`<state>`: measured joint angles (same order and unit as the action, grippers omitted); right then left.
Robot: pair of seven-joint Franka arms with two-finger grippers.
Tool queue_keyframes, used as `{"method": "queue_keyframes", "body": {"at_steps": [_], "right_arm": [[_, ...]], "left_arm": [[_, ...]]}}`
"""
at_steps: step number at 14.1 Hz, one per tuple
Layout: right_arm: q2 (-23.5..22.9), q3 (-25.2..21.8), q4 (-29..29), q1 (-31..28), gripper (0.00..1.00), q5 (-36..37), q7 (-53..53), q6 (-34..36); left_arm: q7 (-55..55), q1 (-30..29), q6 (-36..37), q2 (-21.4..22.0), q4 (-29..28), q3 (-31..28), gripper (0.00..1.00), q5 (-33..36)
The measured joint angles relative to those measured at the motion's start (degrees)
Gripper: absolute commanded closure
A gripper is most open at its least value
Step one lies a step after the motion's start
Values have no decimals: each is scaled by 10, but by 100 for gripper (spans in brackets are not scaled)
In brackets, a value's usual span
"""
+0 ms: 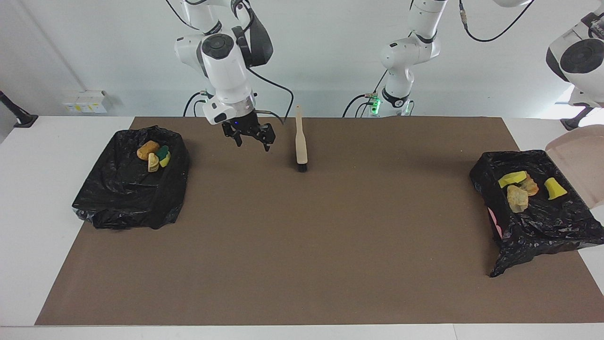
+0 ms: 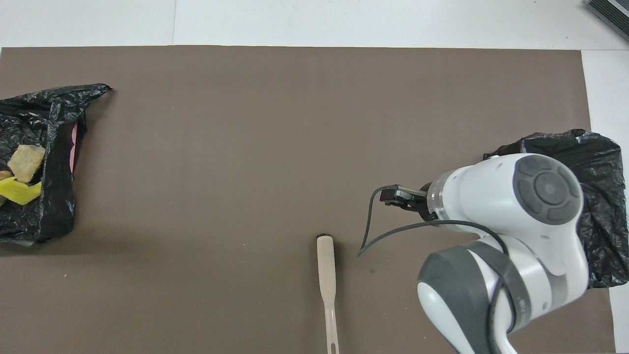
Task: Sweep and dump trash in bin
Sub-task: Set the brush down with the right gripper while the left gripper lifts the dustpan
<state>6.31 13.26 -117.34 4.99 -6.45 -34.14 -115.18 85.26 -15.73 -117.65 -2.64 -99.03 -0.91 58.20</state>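
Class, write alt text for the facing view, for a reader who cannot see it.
Trash scraps lie in a black-lined bin at the left arm's end, a tipped beige dustpan above it. The brush lies free on the brown mat beside the open right gripper; another lined bin holds more scraps.

Right gripper [image 1: 250, 139] raised, fingers [image 1: 267, 146] apart; left arm raised.
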Motion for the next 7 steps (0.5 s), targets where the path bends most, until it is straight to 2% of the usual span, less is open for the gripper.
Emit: {"method": "queue_keyframes", "body": {"at_steps": [3,7], "right_arm": [[7,-1,33,-40,0,25,38,15],[7,-2,90,-80,0,53,87,64]], "left_arm": [[-10,29,39,2,-4,1,100,-122],[-35,37,70,2,-14,2,100,-313]]}}
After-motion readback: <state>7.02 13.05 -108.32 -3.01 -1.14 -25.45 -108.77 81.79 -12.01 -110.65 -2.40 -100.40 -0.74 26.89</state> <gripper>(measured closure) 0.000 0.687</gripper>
